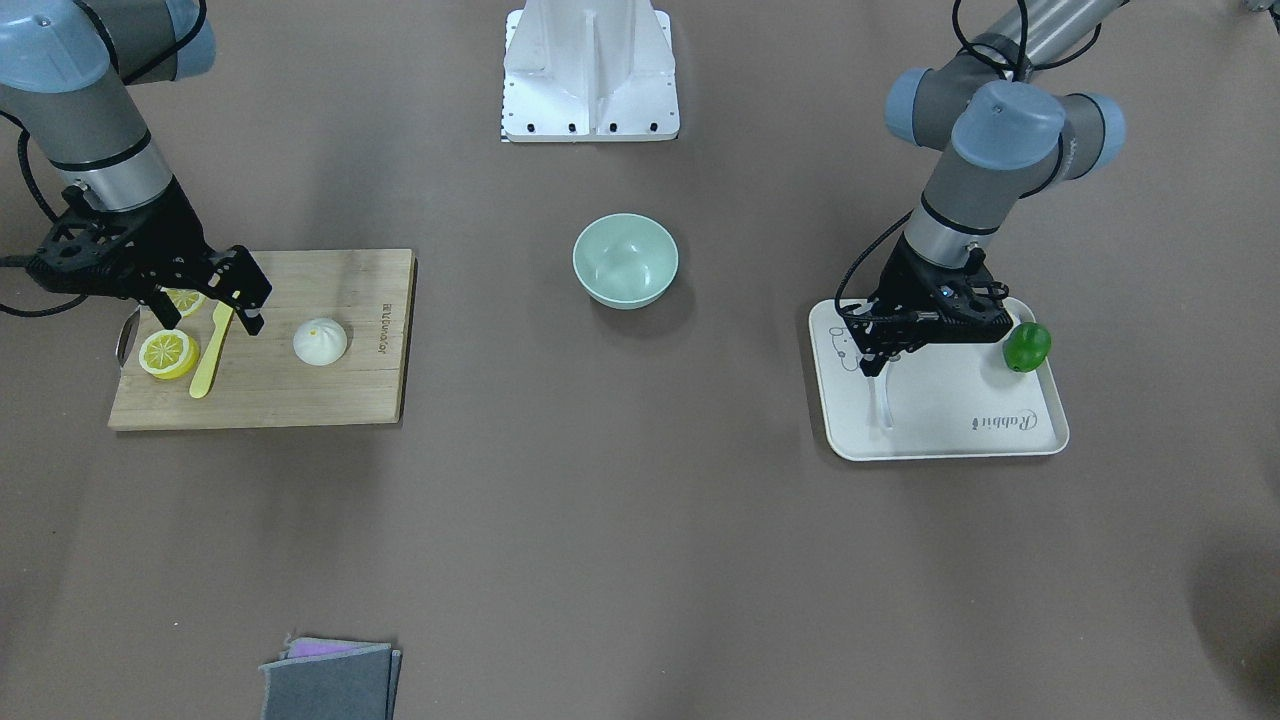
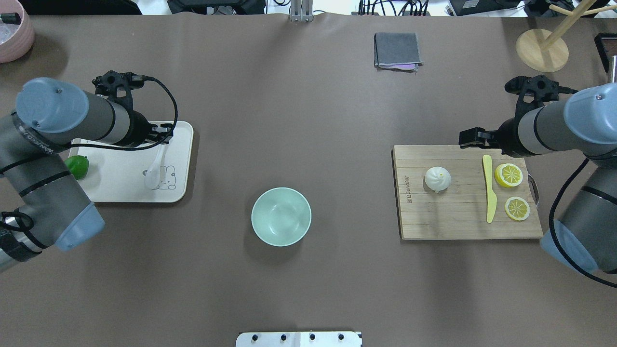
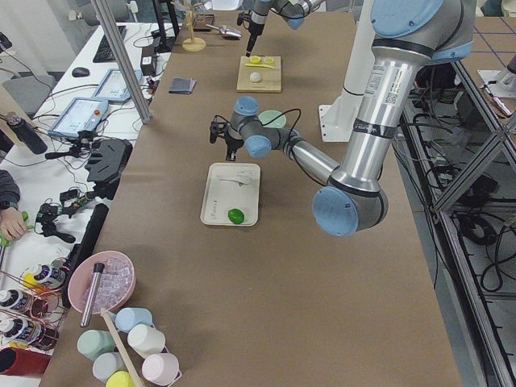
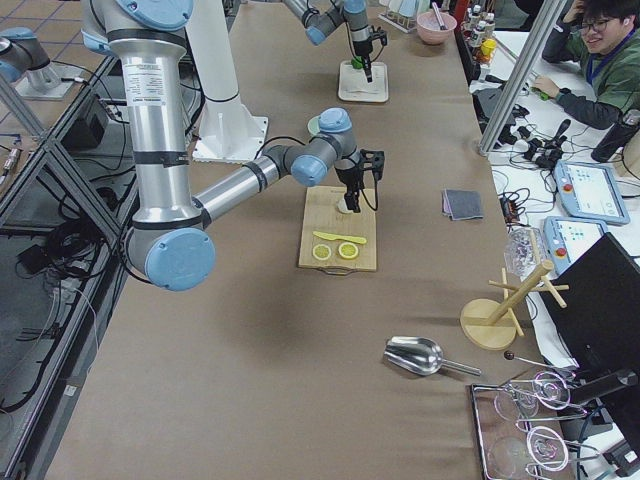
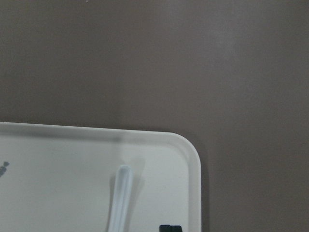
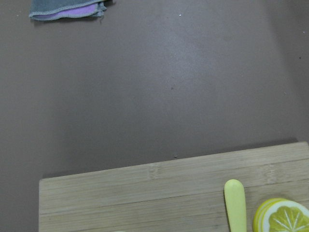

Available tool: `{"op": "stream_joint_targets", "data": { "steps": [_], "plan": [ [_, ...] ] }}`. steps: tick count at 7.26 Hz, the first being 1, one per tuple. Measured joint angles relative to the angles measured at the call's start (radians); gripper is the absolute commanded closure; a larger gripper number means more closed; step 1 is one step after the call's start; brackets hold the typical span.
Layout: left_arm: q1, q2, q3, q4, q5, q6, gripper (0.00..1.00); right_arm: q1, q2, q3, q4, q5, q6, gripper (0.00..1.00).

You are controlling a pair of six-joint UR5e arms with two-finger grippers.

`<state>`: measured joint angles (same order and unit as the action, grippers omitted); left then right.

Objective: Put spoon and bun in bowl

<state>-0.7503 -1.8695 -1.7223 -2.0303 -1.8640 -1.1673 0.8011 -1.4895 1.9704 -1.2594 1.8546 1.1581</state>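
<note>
Overhead exterior: glossy white spoon [image 2: 155, 172] lay near the edge of the cream tray [image 2: 120, 193], under the left claw [image 2: 163, 135], grip unreadable; spread right claw [image 1: 208, 318] hung beside the round white bun [image 1: 320, 342].

- Wooden cutting board [image 1: 340, 385] carrying two lemon slices [image 1: 167, 353] and a yellow knife [image 1: 211, 358]
- Cream tray [image 1: 930, 430] holding a lime [image 1: 1026, 346]
- Folded grey cloth [image 1: 330, 682]
</note>
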Motion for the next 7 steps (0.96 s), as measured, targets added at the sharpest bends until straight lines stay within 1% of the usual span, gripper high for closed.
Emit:
{"op": "stream_joint_targets", "data": {
  "steps": [2, 4, 7],
  "plan": [
    [0.023, 0.007, 0.003, 0.065, 0.037, 0.1, 0.14, -0.005, 0.0, 0.001, 0.0, -0.004, 0.0, 0.0],
    [0.049, 0.011, 0.009, 0.111, 0.093, 0.148, 0.19, -0.013, -0.002, 0.001, 0.0, -0.017, 0.0, 0.0],
    [0.059, 0.001, 0.048, 0.108, 0.1, 0.156, 0.29, -0.017, -0.003, 0.001, 0.0, -0.021, 0.0, 0.01]
  ]
}}
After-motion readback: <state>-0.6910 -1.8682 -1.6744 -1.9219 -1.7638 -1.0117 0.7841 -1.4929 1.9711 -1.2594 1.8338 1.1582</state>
